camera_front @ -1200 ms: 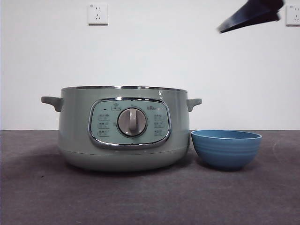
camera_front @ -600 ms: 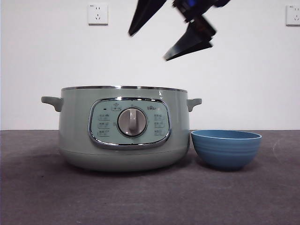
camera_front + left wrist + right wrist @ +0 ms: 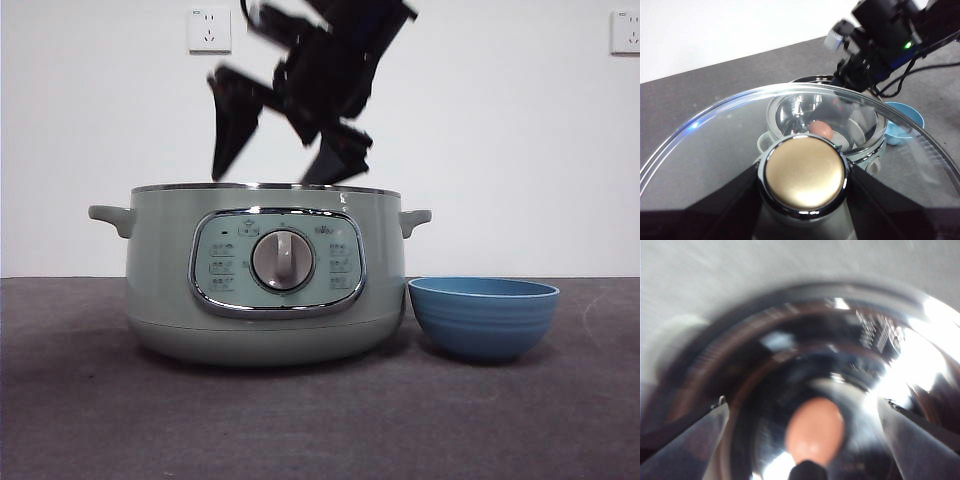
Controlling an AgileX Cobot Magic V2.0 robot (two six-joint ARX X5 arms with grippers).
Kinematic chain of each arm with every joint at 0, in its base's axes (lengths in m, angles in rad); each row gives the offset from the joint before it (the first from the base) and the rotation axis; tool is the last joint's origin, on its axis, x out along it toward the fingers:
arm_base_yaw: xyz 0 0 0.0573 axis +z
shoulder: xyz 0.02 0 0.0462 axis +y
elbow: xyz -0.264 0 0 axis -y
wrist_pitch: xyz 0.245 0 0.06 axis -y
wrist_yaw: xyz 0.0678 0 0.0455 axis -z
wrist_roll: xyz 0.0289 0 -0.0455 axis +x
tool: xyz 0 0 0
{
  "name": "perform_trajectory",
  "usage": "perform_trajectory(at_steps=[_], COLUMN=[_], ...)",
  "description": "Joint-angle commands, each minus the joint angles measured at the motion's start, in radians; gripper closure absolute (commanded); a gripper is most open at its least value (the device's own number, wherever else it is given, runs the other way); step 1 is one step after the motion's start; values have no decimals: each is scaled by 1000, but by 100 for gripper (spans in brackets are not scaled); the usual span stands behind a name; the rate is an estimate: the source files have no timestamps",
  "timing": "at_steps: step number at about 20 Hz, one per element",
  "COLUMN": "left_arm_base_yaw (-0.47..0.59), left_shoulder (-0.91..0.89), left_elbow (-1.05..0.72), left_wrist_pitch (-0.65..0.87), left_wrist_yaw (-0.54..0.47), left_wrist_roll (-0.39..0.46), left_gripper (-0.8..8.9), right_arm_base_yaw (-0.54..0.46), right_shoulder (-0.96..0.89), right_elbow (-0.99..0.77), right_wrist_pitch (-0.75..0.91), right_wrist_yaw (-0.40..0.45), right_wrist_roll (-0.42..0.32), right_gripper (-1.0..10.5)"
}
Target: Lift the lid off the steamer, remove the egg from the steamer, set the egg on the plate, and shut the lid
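Nearest in the left wrist view, the left gripper [image 3: 802,200] held the glass lid [image 3: 730,135] by its round knob [image 3: 805,172], fingers clenched on both sides, well away from the steamer [image 3: 265,275]. On the dark surface [image 3: 300,420] the steamer stood open, and the blue bowl [image 3: 483,316] stood just beside it. The right gripper [image 3: 285,140] hung above the steamer's rim, fingers spread wide, pointing down at the reddish-brown egg [image 3: 815,430] inside the steamer. The step in hand seemed to be taking out the egg; next the fingers should go down around it and close gently.
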Motion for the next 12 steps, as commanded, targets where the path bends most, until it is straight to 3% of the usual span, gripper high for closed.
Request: perform_trajectory(at_steps=[1, 12], left_arm_base_yaw=[-2, -2], left_shoulder=[-10, -10], left_elbow=[6, 6], left_wrist_pitch=[48, 47], left_wrist_yaw=[3, 4], left_wrist_roll=[-10, -2], left_gripper=[822, 822], right_arm_base_yaw=[2, 3], right_shoulder=[37, 134], right_elbow=[0, 0], right_wrist_pitch=[3, 6], right_wrist_yaw=[6, 31], right_wrist_roll=[-6, 3], right_gripper=[442, 443])
